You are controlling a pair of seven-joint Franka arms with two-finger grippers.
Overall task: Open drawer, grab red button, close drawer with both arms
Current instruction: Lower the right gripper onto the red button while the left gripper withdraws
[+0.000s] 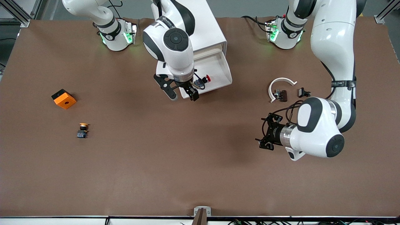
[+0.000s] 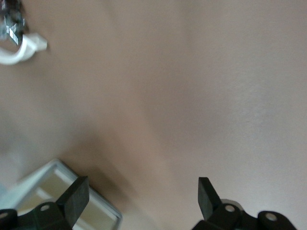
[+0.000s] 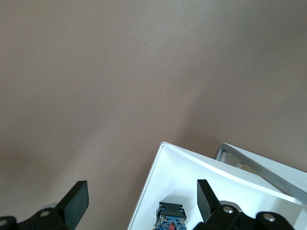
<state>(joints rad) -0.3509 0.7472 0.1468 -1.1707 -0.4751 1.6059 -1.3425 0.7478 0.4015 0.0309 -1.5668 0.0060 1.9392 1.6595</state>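
Brown matting covers the whole table, and your target, the red-capped button (image 1: 204,79), lies on its side in the pulled-out drawer (image 1: 218,67), near the front corner on the right arm's side. Your right gripper (image 1: 182,92) hangs over that corner with its jaws spread wide and nothing between them; in the right wrist view the button's blue-and-black body (image 3: 171,217) sits between the fingers (image 3: 76,203), with the drawer's wall running close under one of them. That's your main risk: come straight down and one finger could land on the drawer's rim instead of inside, or nudge the button so it rolls on its round cap. The drawer sticks out of the white cabinet (image 1: 207,28), so a hard bump could also shove the drawer back in. Your left gripper (image 1: 264,132) waits over bare table, jaws likewise wide and empty, near a white curved piece (image 1: 279,83) and small dark parts (image 1: 304,92). Don't confuse the target with the orange-capped button (image 1: 82,130) and orange cube (image 1: 63,98) toward the right arm's end.
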